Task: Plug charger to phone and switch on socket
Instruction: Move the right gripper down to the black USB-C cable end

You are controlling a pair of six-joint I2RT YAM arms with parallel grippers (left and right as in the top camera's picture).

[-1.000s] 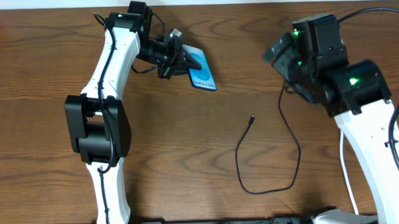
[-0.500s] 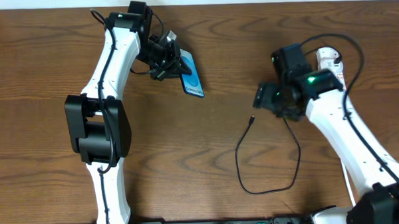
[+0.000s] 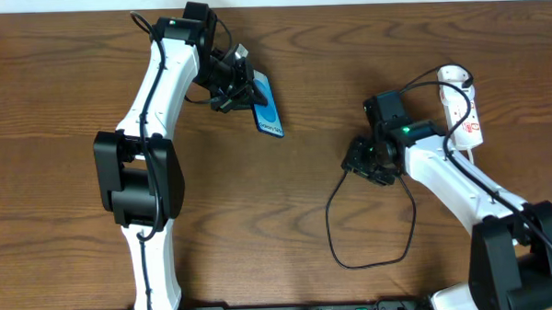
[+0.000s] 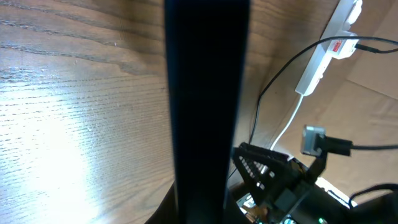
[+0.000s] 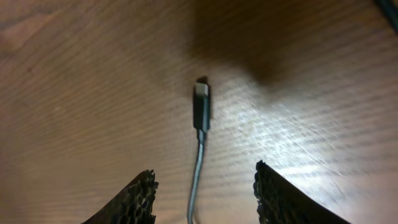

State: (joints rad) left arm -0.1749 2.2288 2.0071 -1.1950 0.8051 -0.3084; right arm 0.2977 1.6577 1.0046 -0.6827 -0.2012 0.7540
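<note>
My left gripper (image 3: 245, 86) is shut on the phone (image 3: 269, 117) and holds it off the table at the back left, with the blue side showing from above. In the left wrist view the phone (image 4: 205, 93) is a dark upright edge. The charger (image 3: 327, 218) loops over the table's middle, and its black plug tip (image 5: 201, 106) lies flat on the wood. My right gripper (image 5: 204, 171) hangs low just behind that tip, open, with a fingertip (image 5: 140, 193) on each side of the thin cable and not touching it. The white socket (image 3: 468, 116) lies at the back right.
A white cord runs from the socket (image 4: 323, 59) toward the table's front edge, and a black cable runs left to the charger's loop. The right arm (image 4: 280, 186) is in the left wrist view's lower right. Bare wood lies between the phone and the charger tip.
The right arm swung from the back right down and left to the charger's tip, and its jaws narrowed on the way. The left arm shifted the phone slightly and turned it more upright.
</note>
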